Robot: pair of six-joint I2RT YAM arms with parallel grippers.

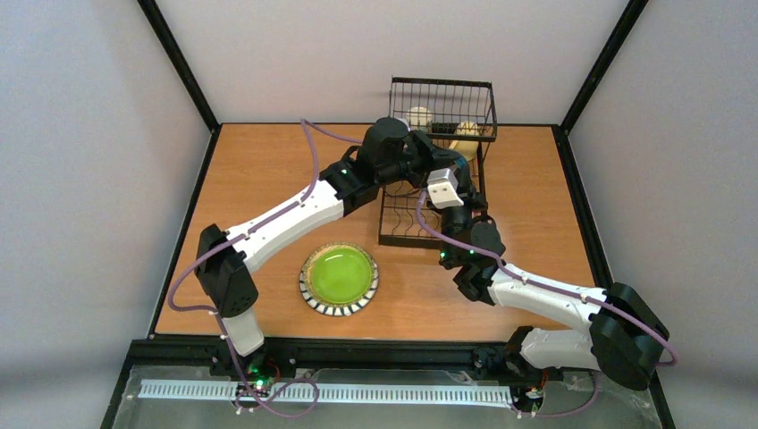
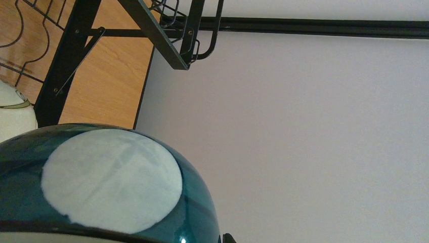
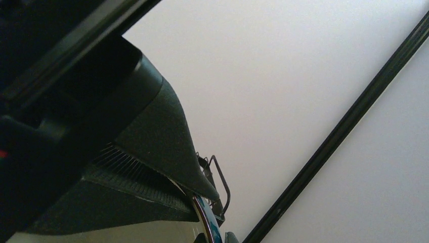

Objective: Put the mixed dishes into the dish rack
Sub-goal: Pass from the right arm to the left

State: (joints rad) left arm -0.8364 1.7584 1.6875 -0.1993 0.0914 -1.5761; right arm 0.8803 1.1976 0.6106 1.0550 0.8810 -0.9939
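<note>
The glossy teal cup (image 2: pixel 197 202), its round unglazed base pale and matte, is up over the flat slotted end of the black wire dish rack (image 1: pixel 402 239), where both arms meet. The right gripper (image 1: pixel 436 172) pinches the cup's thin rim under a ribbed black finger (image 3: pixel 152 142). The left gripper (image 1: pixel 418 159) is closed, its fingers at the cup's rim. Cream dishes (image 1: pixel 418 116) sit half hidden in the far raised basket. The lime-green plate (image 1: pixel 339 279) with its striped rim lies flat on the wood-grain surface (image 1: pixel 268 161), near centre.
</note>
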